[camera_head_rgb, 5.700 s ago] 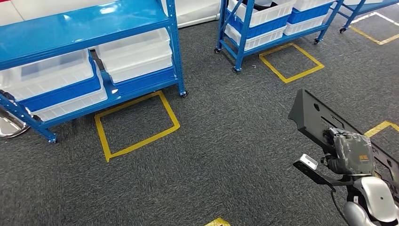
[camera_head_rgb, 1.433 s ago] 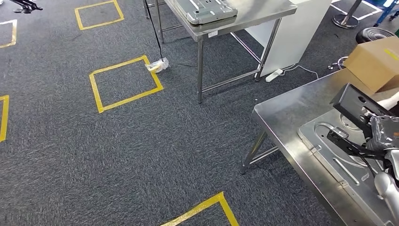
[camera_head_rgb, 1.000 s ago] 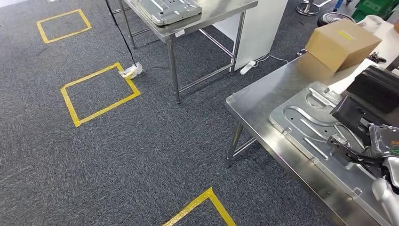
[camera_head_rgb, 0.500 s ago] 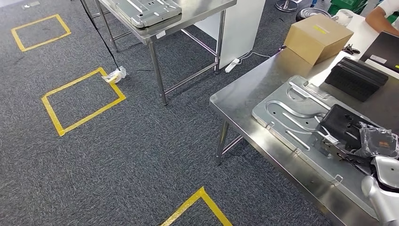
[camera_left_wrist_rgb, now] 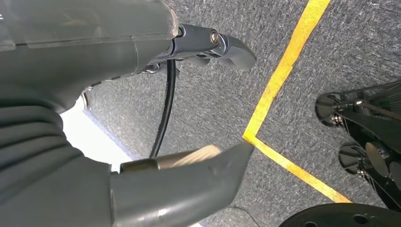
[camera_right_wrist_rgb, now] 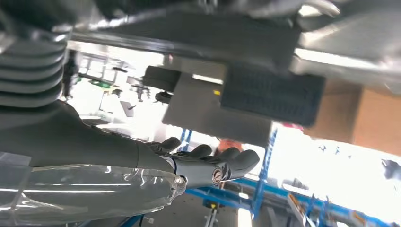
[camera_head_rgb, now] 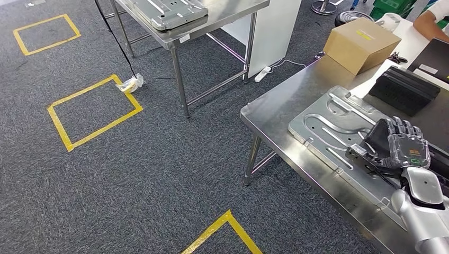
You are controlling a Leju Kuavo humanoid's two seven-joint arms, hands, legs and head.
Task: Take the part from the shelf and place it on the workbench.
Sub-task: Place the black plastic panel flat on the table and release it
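The black flat part [camera_head_rgb: 377, 135] lies on the embossed steel plate [camera_head_rgb: 328, 119] on the workbench [camera_head_rgb: 275, 110]. My right hand [camera_head_rgb: 405, 145] hovers just over the part's near end, fingers spread, gripping nothing. From the right wrist, the same hand [camera_right_wrist_rgb: 203, 165] is stretched out flat and empty, with the dark part [camera_right_wrist_rgb: 189, 30] close beside it. My left hand [camera_left_wrist_rgb: 123, 56] hangs over the carpet, thumb and fingers apart, with nothing in it.
A black ribbed block [camera_head_rgb: 405, 90] and a cardboard box [camera_head_rgb: 361, 45] sit further back on the workbench. A person's arm [camera_head_rgb: 431, 18] is at the far right corner. A second steel table [camera_head_rgb: 233, 11] carries a grey plate [camera_head_rgb: 164, 10]. Yellow tape squares [camera_head_rgb: 92, 111] mark the carpet.
The view has swung from the blue shelves to the workbench. My right hand has let go of the black part, which now lies on the steel plate, and has its fingers spread.
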